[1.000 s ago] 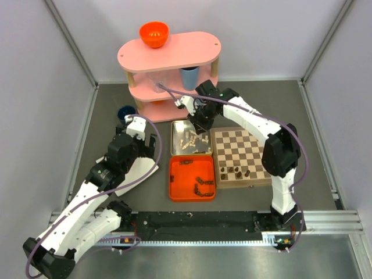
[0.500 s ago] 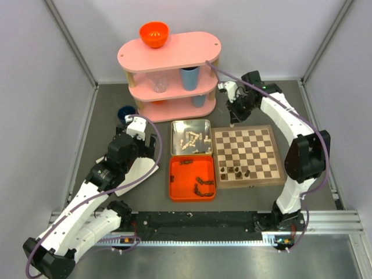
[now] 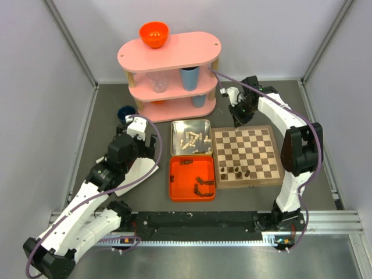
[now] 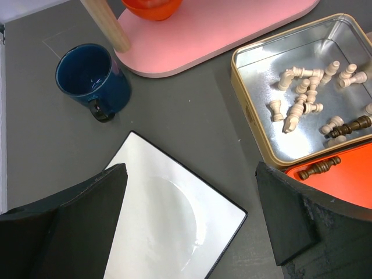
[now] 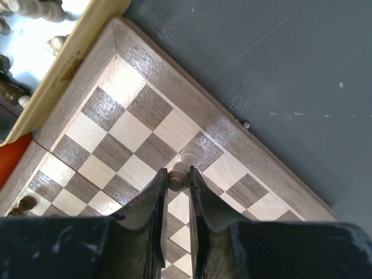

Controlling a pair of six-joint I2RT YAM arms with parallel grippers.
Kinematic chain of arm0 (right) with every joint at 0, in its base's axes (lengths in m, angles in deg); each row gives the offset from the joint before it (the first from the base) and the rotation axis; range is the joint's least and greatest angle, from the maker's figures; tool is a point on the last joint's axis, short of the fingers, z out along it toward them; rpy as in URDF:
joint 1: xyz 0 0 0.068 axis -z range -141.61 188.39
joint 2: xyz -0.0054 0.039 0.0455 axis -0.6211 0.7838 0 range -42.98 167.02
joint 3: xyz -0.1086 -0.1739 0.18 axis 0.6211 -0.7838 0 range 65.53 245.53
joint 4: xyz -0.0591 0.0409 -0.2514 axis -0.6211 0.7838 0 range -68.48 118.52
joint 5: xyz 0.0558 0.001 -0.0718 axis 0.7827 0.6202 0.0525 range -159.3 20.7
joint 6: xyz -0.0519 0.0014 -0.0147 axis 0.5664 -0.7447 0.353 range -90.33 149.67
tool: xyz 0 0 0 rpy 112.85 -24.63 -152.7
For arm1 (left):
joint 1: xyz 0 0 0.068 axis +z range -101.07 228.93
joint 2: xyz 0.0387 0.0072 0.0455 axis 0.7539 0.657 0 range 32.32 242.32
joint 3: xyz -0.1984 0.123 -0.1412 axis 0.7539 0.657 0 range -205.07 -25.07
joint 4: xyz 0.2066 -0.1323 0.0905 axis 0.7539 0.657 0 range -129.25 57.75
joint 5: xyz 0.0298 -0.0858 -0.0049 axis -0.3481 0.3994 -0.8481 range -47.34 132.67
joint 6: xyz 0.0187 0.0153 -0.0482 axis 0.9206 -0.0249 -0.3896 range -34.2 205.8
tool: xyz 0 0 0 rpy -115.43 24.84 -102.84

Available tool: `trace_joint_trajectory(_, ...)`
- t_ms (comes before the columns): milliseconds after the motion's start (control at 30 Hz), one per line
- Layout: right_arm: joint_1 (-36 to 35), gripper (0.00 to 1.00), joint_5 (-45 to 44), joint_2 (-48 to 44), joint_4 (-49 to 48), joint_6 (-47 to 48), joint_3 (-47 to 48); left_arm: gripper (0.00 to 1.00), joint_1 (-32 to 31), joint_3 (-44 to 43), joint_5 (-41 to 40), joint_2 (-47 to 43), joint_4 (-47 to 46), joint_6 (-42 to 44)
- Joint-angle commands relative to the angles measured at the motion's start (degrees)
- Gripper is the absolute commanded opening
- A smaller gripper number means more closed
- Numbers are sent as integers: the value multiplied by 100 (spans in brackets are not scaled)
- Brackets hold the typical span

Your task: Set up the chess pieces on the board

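Right wrist view: right gripper (image 5: pixel 176 181) pinches a cream chess piece (image 5: pixel 176 175) over the board (image 5: pixel 116 129) near its far edge, arm stretched forward; left gripper (image 4: pixel 189 216) hangs spread wide above a white plate (image 4: pixel 168 209).

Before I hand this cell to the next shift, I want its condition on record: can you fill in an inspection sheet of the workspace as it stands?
Surface: grey table, no spill seen.
Job's things: board flat, a few dark pieces on its near row; pale pieces in the tin; more dark ones in the orange tray.
Clutter: pink shelf with orange bowl and blue cup; blue mug; white plate.
Grippers: left gripper open above the white plate; right gripper shut on a pale piece over the board's far edge.
Cables: purple cable along each arm, no snag seen.
Surroundings: pale walls, metal rail at the near edge.
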Motion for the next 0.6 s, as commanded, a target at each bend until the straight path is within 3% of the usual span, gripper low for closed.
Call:
trace_joint_trajectory(0, 19, 6, -107, -23, -119, -53, -51, 97, 30, 8, 52, -21, -220, 26)
trace_joint_trajectory(567, 142, 8, -98, 267, -119, -62, -113, 97, 30, 8, 69, -3, -220, 26)
